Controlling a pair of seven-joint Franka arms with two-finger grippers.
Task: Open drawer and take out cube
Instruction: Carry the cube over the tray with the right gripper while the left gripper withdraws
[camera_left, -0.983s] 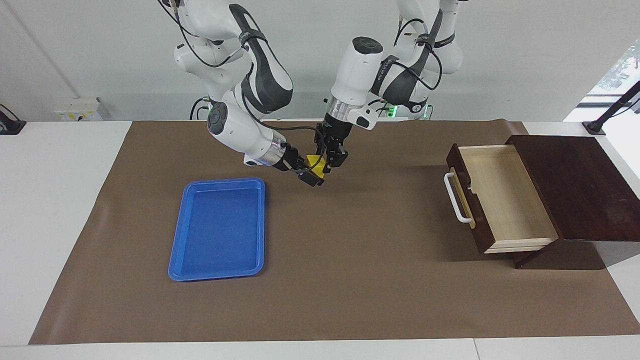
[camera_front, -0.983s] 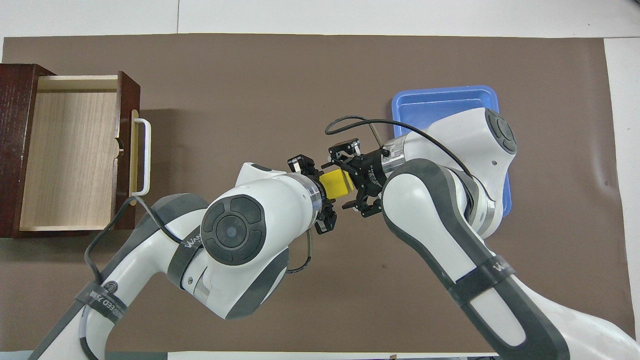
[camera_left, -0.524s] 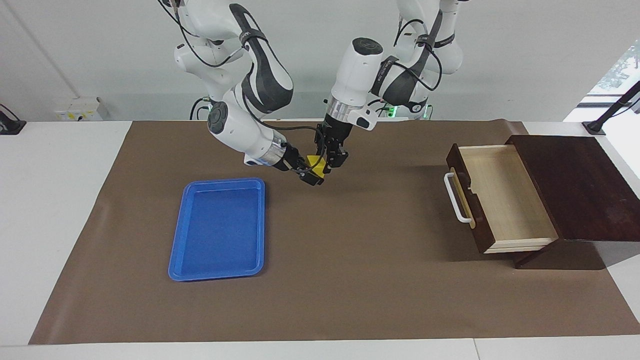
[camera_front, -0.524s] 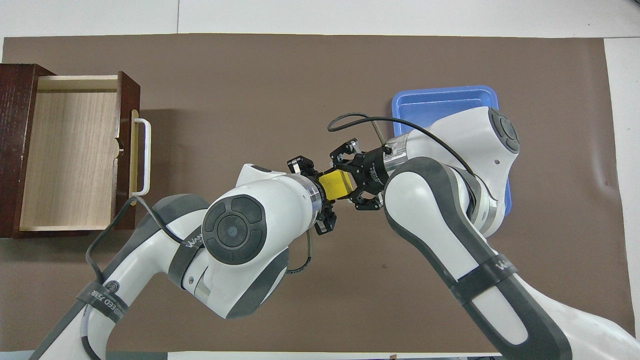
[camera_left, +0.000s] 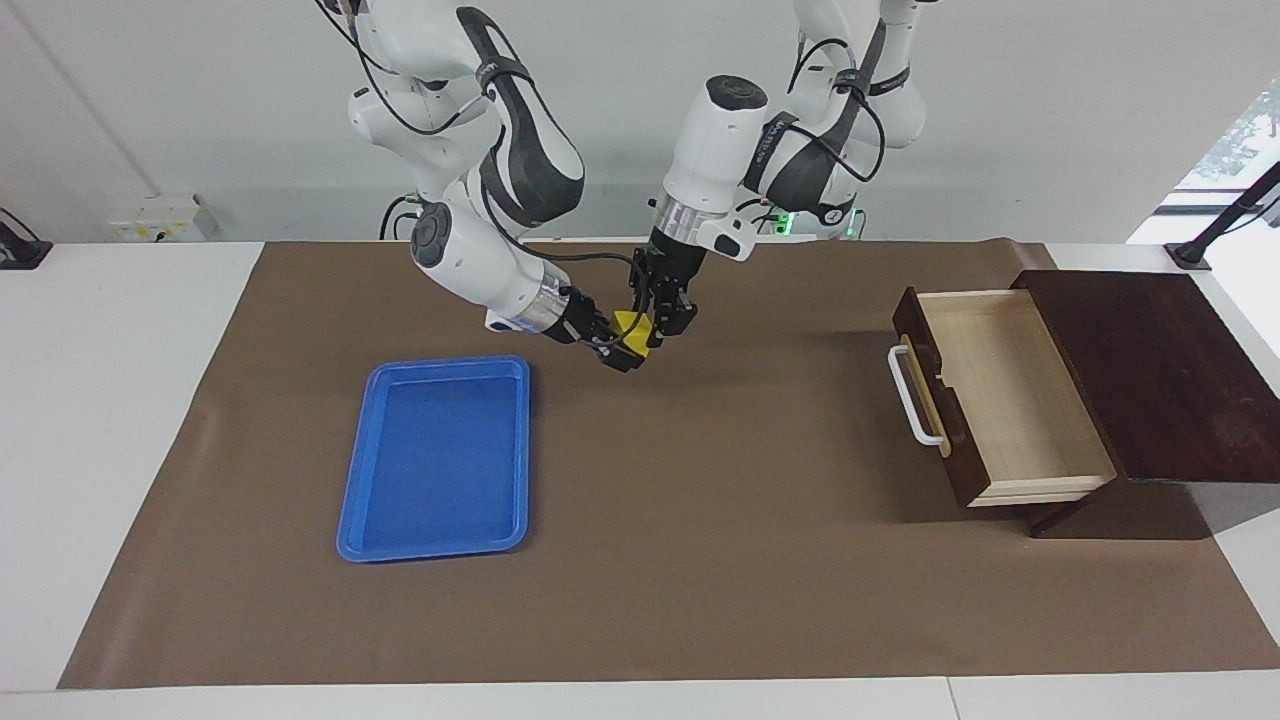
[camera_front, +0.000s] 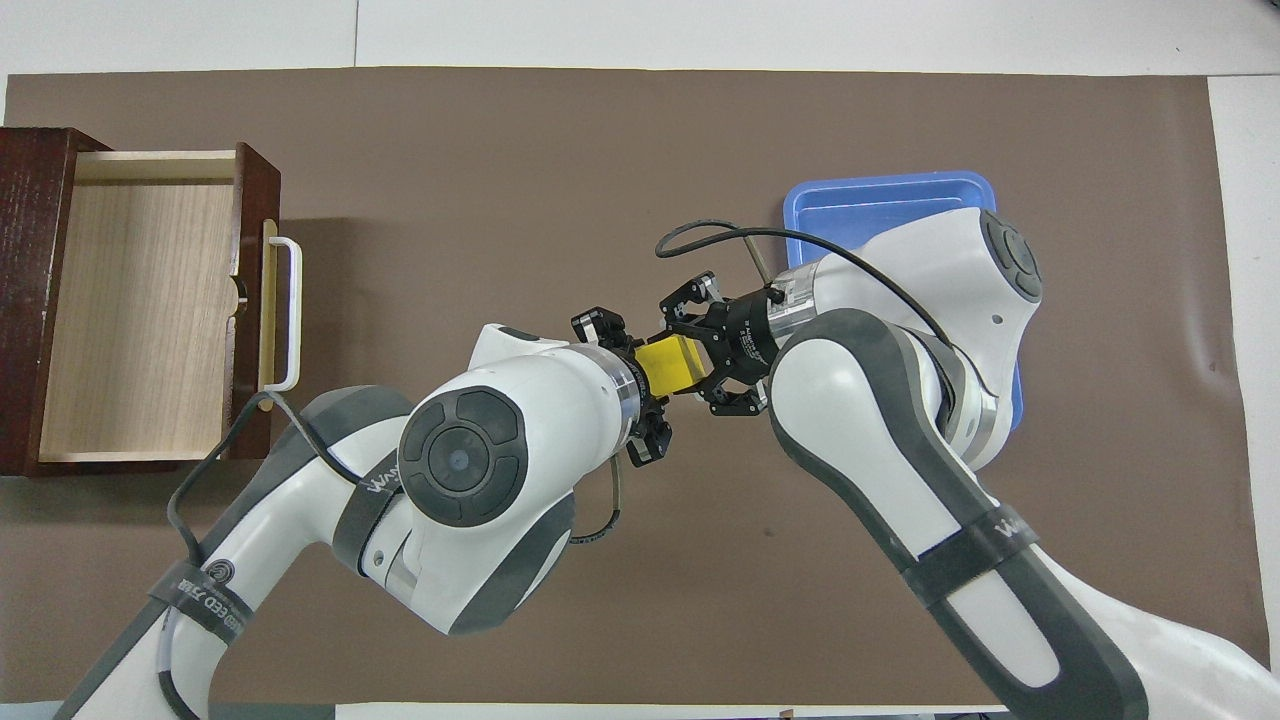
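Yellow cube (camera_front: 671, 364) hung in mid-air over the brown mat (camera_left: 700, 560), pinched between both grippers: the left gripper (camera_left: 662, 322) clamped it from above, the right gripper (camera_left: 615, 347) closed on it sideways from the blue tray's (camera_left: 352, 520) end. Square-sided, it had no long axis. The drawer (camera_left: 1000, 400) stood pulled open, empty, well apart.

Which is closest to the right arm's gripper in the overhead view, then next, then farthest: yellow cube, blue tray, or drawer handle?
From the right gripper:
1. Cube, between both grippers above the mat's middle.
2. Blue tray, at the right arm's end.
3. Drawer handle, at the left arm's end.
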